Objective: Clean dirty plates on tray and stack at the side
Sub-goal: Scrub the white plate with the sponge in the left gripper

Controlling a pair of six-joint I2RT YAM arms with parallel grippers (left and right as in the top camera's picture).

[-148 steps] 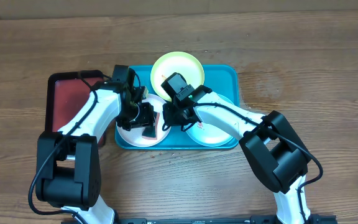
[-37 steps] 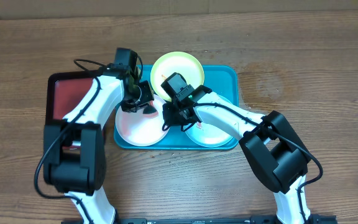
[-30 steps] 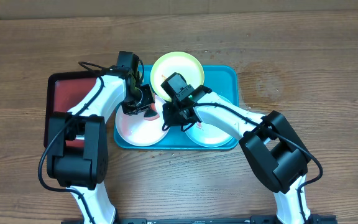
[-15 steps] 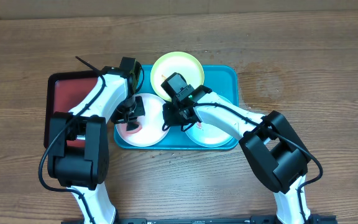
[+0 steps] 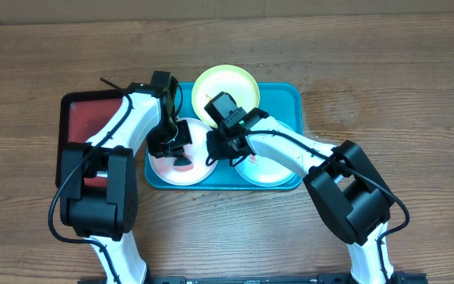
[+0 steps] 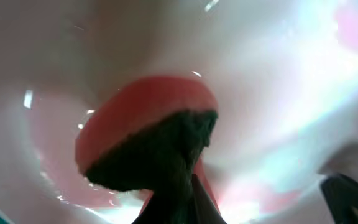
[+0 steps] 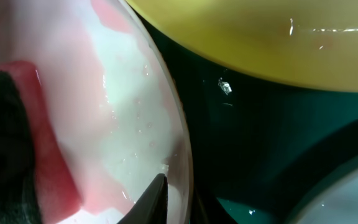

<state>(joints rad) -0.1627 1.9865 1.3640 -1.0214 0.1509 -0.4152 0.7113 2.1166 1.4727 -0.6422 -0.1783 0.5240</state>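
Observation:
The turquoise tray [image 5: 286, 95] holds three plates. A white plate [image 5: 164, 170] lies at its left, a yellow-green plate [image 5: 225, 85] at the back and a mint plate [image 5: 268, 170] at the right. My left gripper [image 5: 176, 148] is shut on a red sponge [image 5: 182, 162] with a dark scouring side [image 6: 160, 149], pressed onto the white plate [image 6: 278, 74]. Pink smears show on that plate [image 7: 142, 112]. My right gripper [image 5: 211, 152] is slightly open at the white plate's right rim [image 7: 184, 155], one finger [image 7: 156, 196] inside the rim. The yellow-green plate [image 7: 260, 43] lies just beyond.
A smaller red tray [image 5: 85, 126] with a black rim sits left of the turquoise tray, under my left arm. Bare wooden table [image 5: 385, 95] lies to the right and in front. The dark tray floor [image 7: 260, 137] separates the plates.
My left gripper has carried the sponge from the white plate's back edge down across it to its middle. The right arm and all plates have stayed put.

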